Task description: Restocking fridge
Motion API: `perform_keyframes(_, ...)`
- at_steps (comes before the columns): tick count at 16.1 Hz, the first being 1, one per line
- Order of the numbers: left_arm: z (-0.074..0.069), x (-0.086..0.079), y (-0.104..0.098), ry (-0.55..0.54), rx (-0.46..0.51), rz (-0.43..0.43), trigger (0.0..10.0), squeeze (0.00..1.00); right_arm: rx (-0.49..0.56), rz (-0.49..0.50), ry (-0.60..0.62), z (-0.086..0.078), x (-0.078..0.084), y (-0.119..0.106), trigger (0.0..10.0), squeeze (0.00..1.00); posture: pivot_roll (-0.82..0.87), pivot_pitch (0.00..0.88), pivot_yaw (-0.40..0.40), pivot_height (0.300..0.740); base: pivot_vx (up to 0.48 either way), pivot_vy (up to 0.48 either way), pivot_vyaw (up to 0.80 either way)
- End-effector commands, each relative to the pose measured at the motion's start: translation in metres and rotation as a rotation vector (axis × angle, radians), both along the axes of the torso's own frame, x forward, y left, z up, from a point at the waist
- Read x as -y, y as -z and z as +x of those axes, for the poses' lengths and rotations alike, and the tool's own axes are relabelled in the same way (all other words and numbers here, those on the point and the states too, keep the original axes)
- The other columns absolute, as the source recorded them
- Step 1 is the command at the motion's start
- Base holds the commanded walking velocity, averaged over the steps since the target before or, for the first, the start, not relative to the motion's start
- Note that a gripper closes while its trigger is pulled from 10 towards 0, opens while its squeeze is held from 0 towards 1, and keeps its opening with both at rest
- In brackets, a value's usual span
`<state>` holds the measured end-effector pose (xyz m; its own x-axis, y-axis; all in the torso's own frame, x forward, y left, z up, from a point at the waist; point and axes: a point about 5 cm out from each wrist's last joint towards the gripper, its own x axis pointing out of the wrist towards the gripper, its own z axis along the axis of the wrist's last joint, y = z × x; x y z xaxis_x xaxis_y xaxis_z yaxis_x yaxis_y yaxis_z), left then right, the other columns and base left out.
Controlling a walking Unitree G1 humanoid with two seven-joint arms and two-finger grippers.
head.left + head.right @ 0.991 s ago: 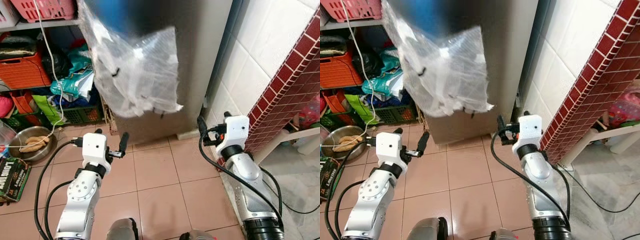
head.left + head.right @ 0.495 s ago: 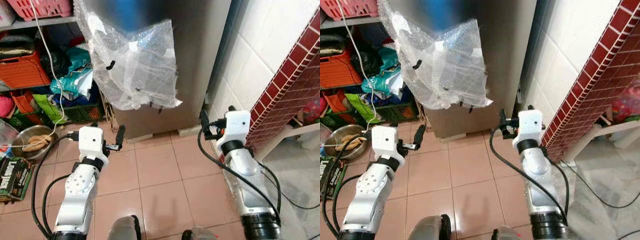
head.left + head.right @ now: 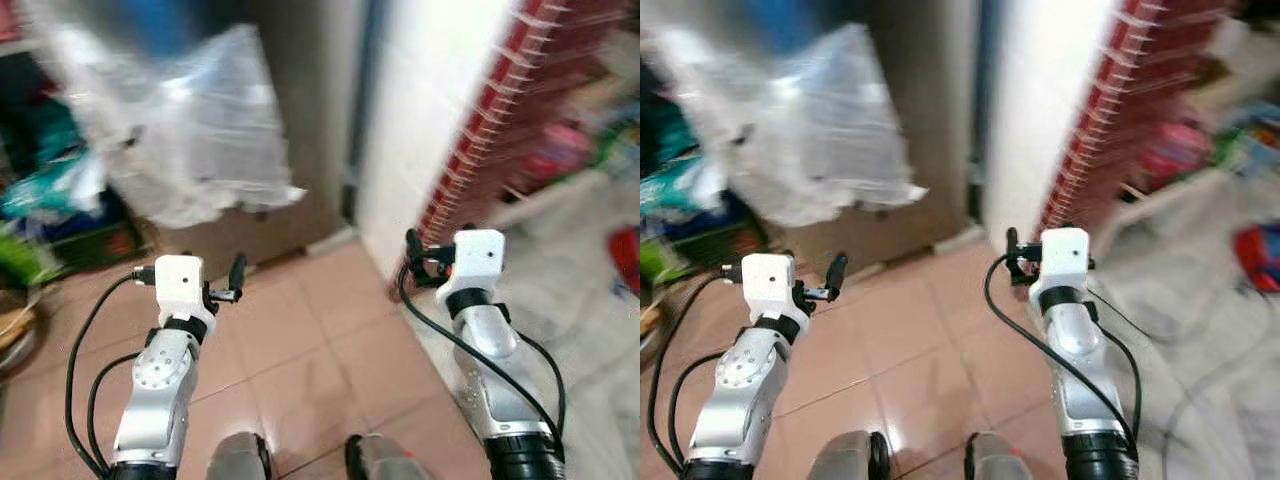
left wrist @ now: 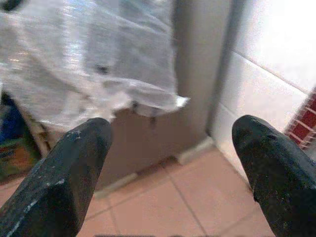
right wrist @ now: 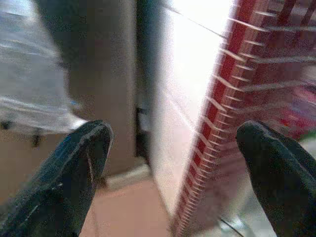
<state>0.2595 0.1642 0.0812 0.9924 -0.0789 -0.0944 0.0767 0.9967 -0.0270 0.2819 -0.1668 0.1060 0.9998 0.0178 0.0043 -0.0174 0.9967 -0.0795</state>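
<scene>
Both grippers hang empty in front of you, and each has its two black fingers spread wide apart. Your left gripper (image 4: pixel 163 163) is held out over the tiled floor (image 3: pixel 300 350), touching nothing; between its fingers (image 4: pixel 69 168) you see the lower corner of the fridge (image 4: pixel 197 74) and the sheet of bubble wrap (image 4: pixel 89 64) hanging on its front. Your right gripper (image 5: pixel 173 168) is likewise raised and clear of everything, with the dark gap beside the fridge, the white tiled wall (image 5: pixel 192 74) and the red tiled edge (image 5: pixel 256 98) showing between its fingers.

Count what you have: two arms, two grippers, one fridge (image 3: pixel 310 110), one sheet of wrap (image 3: pixel 190 140). The fridge stands ahead and to your left, its grey door shut, the wrap drooping over it down to a ragged lower edge. The white wall (image 3: pixel 430 130) rises just right of the fridge, and the red tiles (image 3: pixel 490 150) run along its far side. Coloured clutter sits at the far left and far right, too blurred to name. The head views are smeared.
</scene>
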Motion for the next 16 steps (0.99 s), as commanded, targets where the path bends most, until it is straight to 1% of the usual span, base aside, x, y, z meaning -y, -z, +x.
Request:
perform_keyframes(1,-0.004,-0.005,0.007,-0.023,-0.032,-0.011,10.0,0.0,-0.013,0.001,-0.006,0.0,0.0,0.002,10.0,0.0,0.03,0.133,0.011,0.74,0.0,0.0,-0.8)
perform_keyframes(2,-0.004,-0.005,0.007,-0.023,-0.032,-0.012,10.0,0.0,-0.012,-0.004,-0.011,0.0,0.0,0.002,10.0,0.0,0.03,0.133,0.011,0.74,0.0,0.0,-0.8)
perform_keyframes(6,-0.003,-0.002,0.014,-0.009,-0.054,-0.017,10.0,0.0,-0.008,0.004,0.016,0.009,0.006,0.002,10.0,0.0,0.03,0.082,0.01,0.74,0.0,0.41,-0.8)
perform_keyframes(7,-0.002,-0.002,0.014,-0.007,-0.054,-0.015,10.0,0.0,-0.009,0.01,0.021,0.01,0.006,0.004,10.0,0.0,0.03,0.07,0.014,0.74,0.0,0.48,-0.8)
perform_keyframes(9,0.002,-0.001,0.011,0.01,-0.035,-0.002,10.0,0.0,-0.008,0.023,0.016,0.012,0.0,0.005,10.0,0.0,0.04,0.061,0.021,0.74,0.0,0.48,-0.8)
perform_keyframes(11,0.006,-0.003,0.009,0.016,-0.023,0.018,10.0,0.0,0.005,0.027,0.009,0.013,-0.004,0.004,10.0,0.0,0.04,0.06,0.027,0.74,0.0,0.48,-0.8)
perform_keyframes(13,0.01,-0.006,0.007,0.021,-0.012,0.044,10.0,0.0,0.01,0.03,0.015,0.015,-0.004,0.003,10.0,0.0,0.04,0.063,0.03,0.74,0.0,0.48,-0.8)
perform_keyframes(14,0.011,-0.009,0.007,0.018,-0.01,0.046,10.0,0.0,0.014,0.049,0.036,0.016,-0.003,0.002,10.0,0.0,0.04,0.062,0.031,0.74,0.0,0.48,-0.8)
perform_keyframes(16,0.012,-0.012,0.006,0.016,-0.007,0.051,10.0,0.0,0.026,0.049,0.041,0.02,-0.002,-0.002,10.0,0.0,0.04,0.062,0.031,0.74,0.0,0.48,-0.8)
